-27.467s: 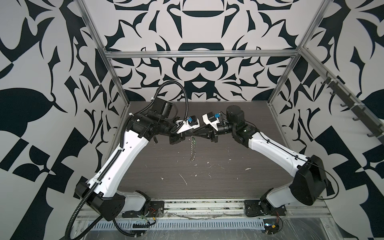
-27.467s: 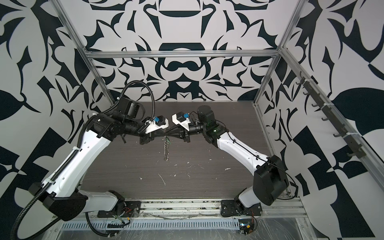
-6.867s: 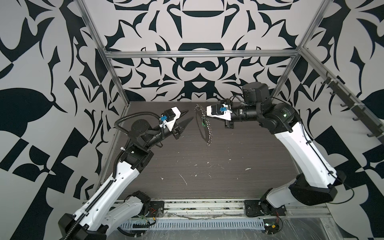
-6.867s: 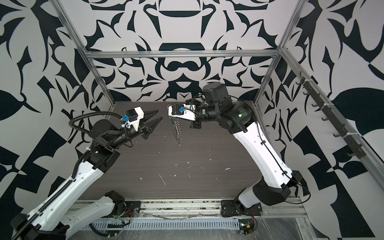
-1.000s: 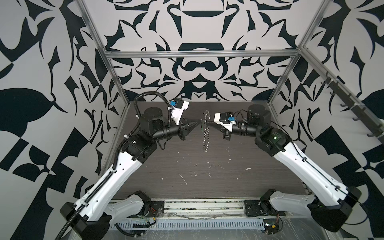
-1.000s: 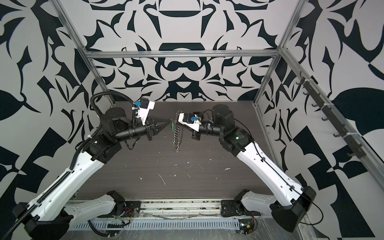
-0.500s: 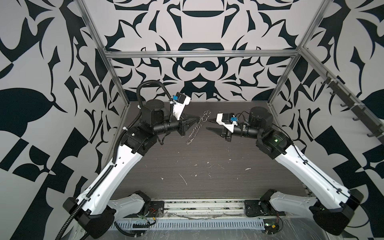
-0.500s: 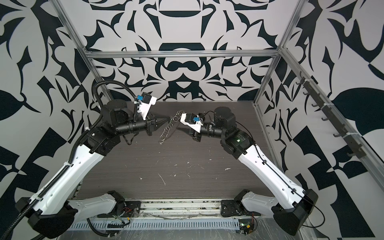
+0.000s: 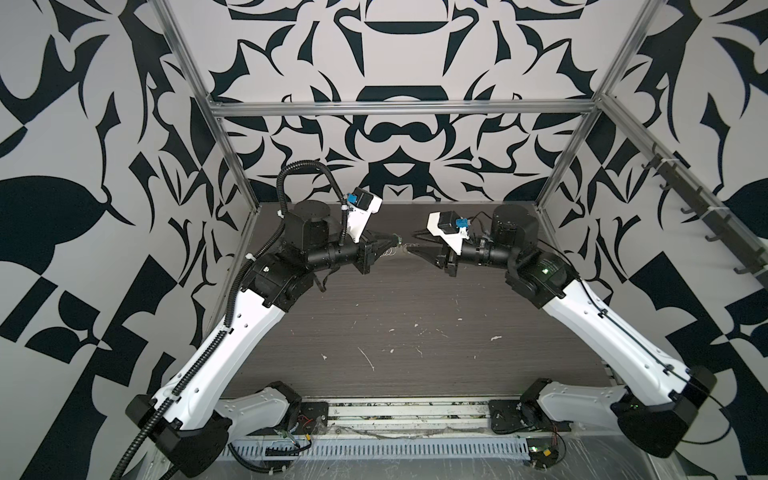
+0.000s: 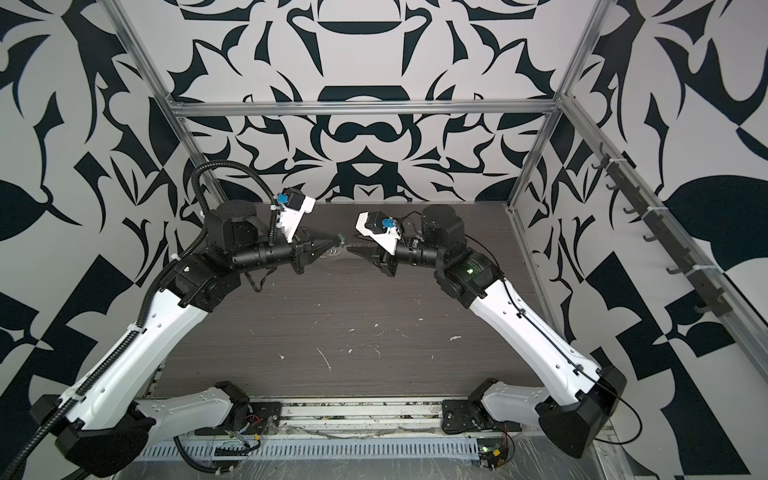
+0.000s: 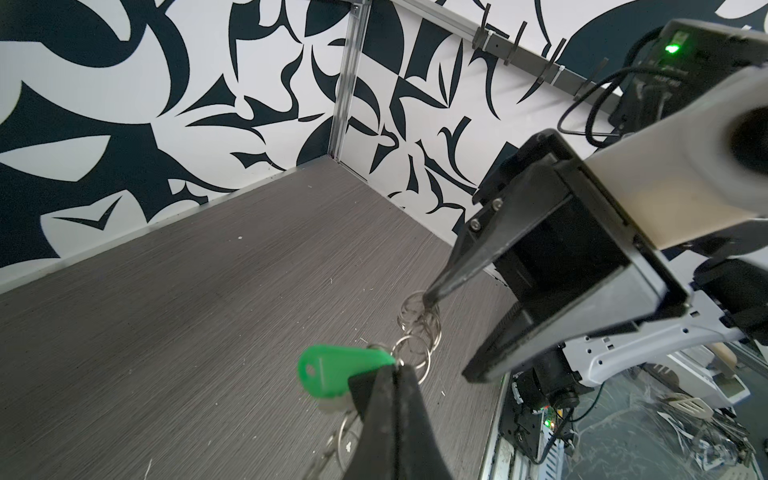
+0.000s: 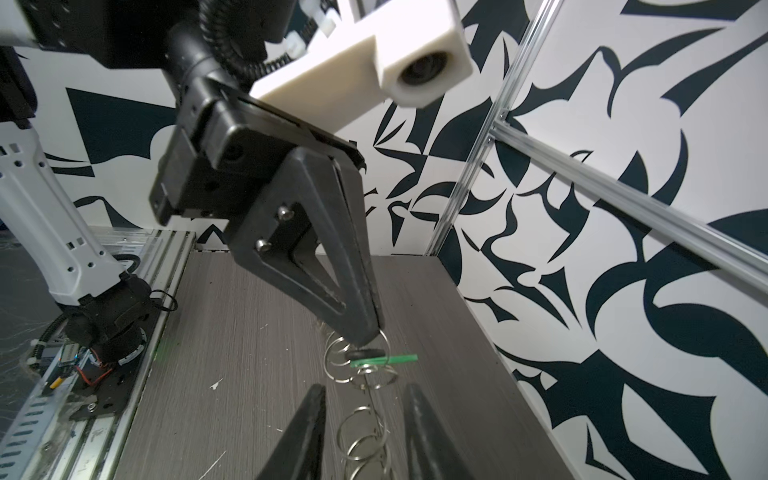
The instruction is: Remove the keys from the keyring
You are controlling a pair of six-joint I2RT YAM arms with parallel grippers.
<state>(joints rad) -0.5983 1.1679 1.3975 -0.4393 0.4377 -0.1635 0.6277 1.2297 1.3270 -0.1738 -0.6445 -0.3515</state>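
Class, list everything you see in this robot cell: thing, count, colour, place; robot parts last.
key with green tag: one, green, at left hand's tip.
keyring: one, silver rings, between the two hands.
scraps: several, white, on the table's near half.
table: one, dark grey, cell floor.
walls: three, black-and-white, around the table.
hook rail: one, dark, right wall.
left hand: one, black, shut on key with green tag.
right hand: one, black, open around keyring.

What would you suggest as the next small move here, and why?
Probably close the right gripper on the keyring: its rings lie between the open jaws, while the left gripper is shut on the key. That would anchor it for a pull.
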